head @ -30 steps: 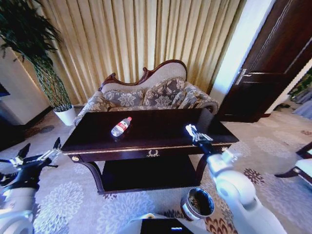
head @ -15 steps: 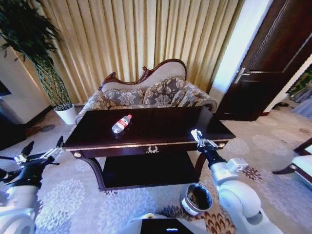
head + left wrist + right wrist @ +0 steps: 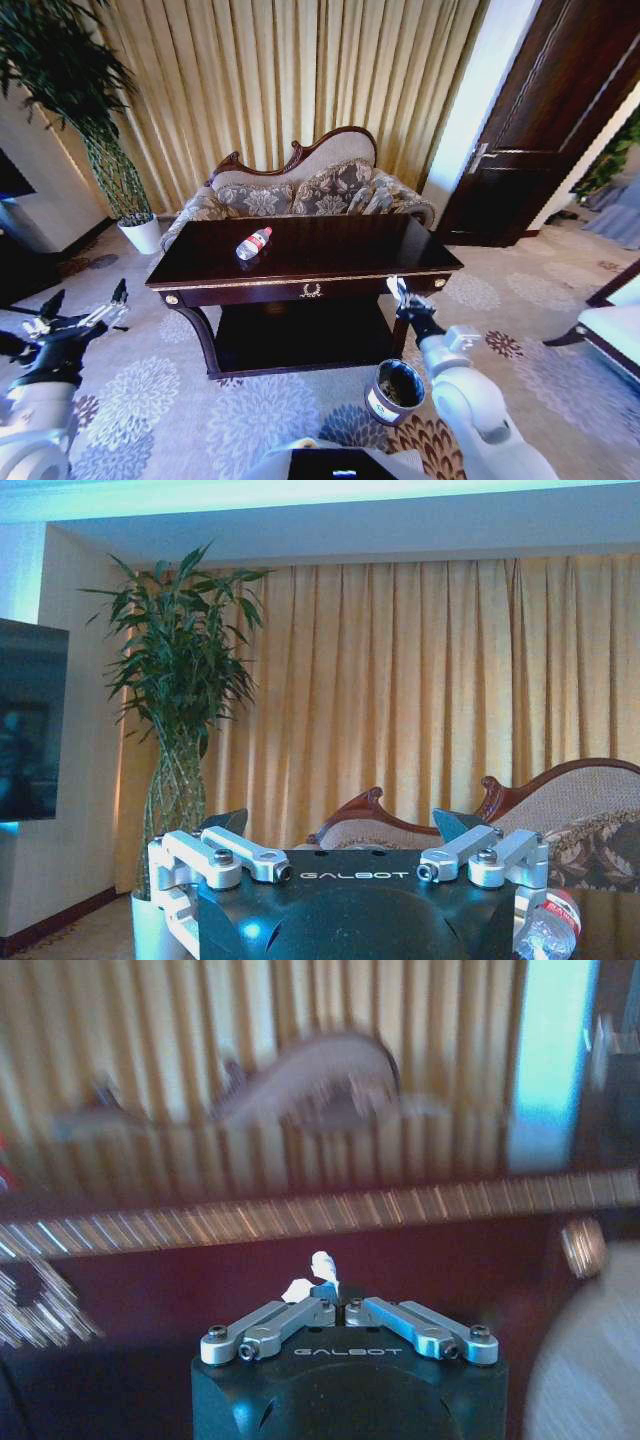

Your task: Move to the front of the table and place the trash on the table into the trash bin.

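Below the counter's (image 3: 300, 262) front edge, the right hand (image 3: 400, 293) has come off the top, closed on a white paper scrap (image 3: 318, 1272), now nearer the bin (image 3: 397, 391), so a drop looks close. Left hand (image 3: 82, 318) hangs spread and empty. On the counter, the bottle (image 3: 253, 243) lies flat, cap toward the far right.

white rounded arms, black wrists, silver-linked claw fingers (image 3: 245, 858), "galbot" lettering on black housing.
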You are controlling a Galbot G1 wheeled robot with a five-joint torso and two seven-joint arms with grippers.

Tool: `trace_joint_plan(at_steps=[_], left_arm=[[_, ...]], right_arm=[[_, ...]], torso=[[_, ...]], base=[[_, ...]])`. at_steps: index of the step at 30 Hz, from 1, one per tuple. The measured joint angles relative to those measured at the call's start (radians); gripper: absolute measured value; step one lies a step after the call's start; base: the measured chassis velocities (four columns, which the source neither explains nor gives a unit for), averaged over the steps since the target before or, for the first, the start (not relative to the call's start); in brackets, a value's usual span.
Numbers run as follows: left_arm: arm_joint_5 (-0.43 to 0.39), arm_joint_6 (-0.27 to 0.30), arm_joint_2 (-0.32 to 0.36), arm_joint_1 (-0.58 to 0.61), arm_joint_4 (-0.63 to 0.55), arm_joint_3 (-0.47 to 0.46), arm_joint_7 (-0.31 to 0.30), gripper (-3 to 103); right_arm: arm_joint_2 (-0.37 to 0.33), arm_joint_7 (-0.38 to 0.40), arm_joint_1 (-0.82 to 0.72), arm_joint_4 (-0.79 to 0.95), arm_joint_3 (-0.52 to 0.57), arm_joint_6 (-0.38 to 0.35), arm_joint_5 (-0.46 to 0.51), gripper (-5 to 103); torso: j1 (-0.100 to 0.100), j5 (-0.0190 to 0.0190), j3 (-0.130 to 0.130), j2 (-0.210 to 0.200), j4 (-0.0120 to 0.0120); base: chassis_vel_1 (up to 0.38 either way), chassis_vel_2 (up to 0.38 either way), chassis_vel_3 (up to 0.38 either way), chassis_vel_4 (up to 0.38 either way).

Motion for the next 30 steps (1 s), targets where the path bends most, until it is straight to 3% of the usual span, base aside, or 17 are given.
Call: trace_joint_plan(at_steps=[4,6,8,9,13,18,19,21,24,27,30], left_arm=[[0.001,0.0,-0.009,-0.001,0.0,-0.002,0.0,100],[0.001,0.0,-0.011,0.0,0.0,-0.002,0.0,100],[0.002,-0.002,-0.02,0.002,0.0,-0.003,0.001,100],[0.002,-0.002,-0.02,0.002,0.0,-0.003,0.001,100],[0.002,-0.011,-0.029,0.01,0.0,-0.01,0.001,100],[0.001,-0.018,-0.034,0.018,0.0,-0.016,0.001,100],[0.001,-0.019,-0.036,0.02,0.0,-0.017,0.002,100],[0.001,-0.02,-0.037,0.02,0.0,-0.017,0.002,100],[0.001,-0.021,-0.037,0.021,0.0,-0.018,0.002,100],[0.001,-0.021,-0.035,0.021,0.0,-0.019,0.002,100],[0.001,-0.022,-0.033,0.019,0.0,-0.02,0.002,100]], right_arm=[[-0.002,-0.022,0.058,-0.312,-0.021,0.032,-0.016,0],[-0.001,-0.027,0.07,-0.361,-0.027,0.039,-0.021,0],[0.012,-0.049,0.121,-0.556,-0.043,0.077,-0.061,0],[0.012,-0.049,0.121,-0.556,-0.043,0.077,-0.061,0],[0.055,-0.07,0.203,-0.838,-0.046,0.143,-0.131,0],[0.088,-0.07,0.262,-0.968,-0.038,0.166,-0.155,-1],[0.096,-0.069,0.276,-0.993,-0.035,0.174,-0.16,4],[0.101,-0.068,0.284,-1.002,-0.033,0.176,-0.164,4],[0.109,-0.052,0.304,-1.025,-0.026,0.179,-0.176,20],[0.108,-0.048,0.306,-1.028,-0.025,0.179,-0.179,25],[0.102,-0.045,0.303,-1.029,-0.023,0.179,-0.187,41]], torso=[[0.0,-0.0002,0.0,0.0,0.0001],[-0.001,-0.0001,0.0,0.0,-0.0001],[-0.001,-0.0005,-0.001,0.001,0.0001],[-0.001,-0.0005,-0.001,0.001,0.0001],[-0.001,-0.0002,-0.001,0.001,-0.0001],[-0.001,-0.0002,-0.001,0.001,0.0001],[-0.001,-0.0002,-0.001,0.001,0.0001],[-0.001,-0.0002,-0.001,0.001,0.0],[-0.001,-0.0005,-0.001,0.001,0.0003],[-0.001,-0.0005,-0.001,0.001,0.0001],[-0.001,-0.0004,-0.001,0.001,0.0]], base=[[-0.025,0.024,0.038,-0.021],[0.0,0.0,0.0,0.0],[0.0,0.0,0.0,0.0],[0.0,0.0,0.0,0.0],[0.0,0.0,0.0,0.0],[0.0,0.0,0.0,0.0],[0.0,0.0,0.0,0.0],[0.0,0.0,0.0,0.0],[0.0,0.0,0.0,0.0],[0.0,0.0,0.0,0.0],[0.0,0.0,0.0,0.0]])
